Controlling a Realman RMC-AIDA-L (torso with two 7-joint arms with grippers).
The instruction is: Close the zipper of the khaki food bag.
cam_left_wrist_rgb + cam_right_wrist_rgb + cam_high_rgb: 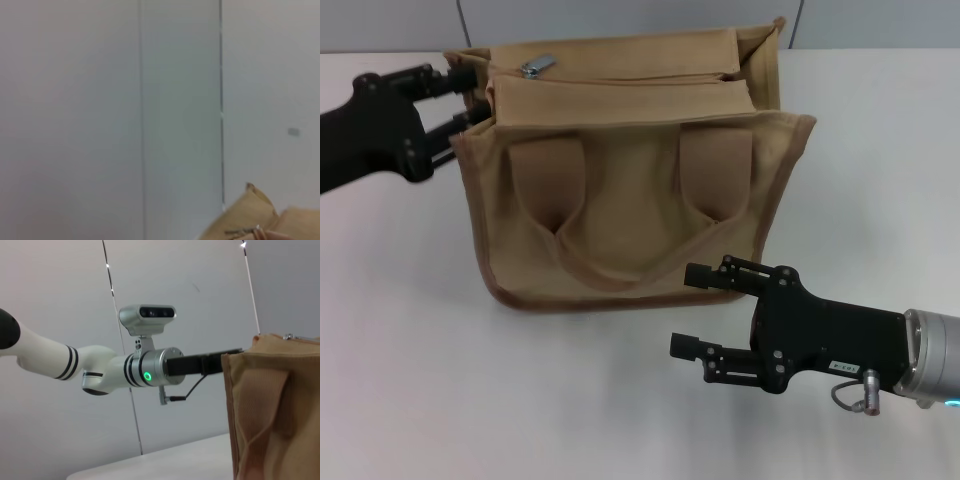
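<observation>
The khaki food bag [620, 180] stands upright on the white table, its handle side toward me. Its zipper [620, 77] runs along the top between two flaps that stand apart. The silver pull tab [538, 66] lies at the bag's left end. My left gripper [472, 98] is at the bag's upper left end and is part open at the side wall's rim. My right gripper [698, 312] is open and empty, low in front of the bag's right corner. The bag also shows in the right wrist view [270, 410] and its corner in the left wrist view [250, 212].
The white table [410, 350] stretches to both sides and in front of the bag. A grey panelled wall [620, 20] stands close behind it. The right wrist view shows my left arm [150, 372] reaching to the bag's end.
</observation>
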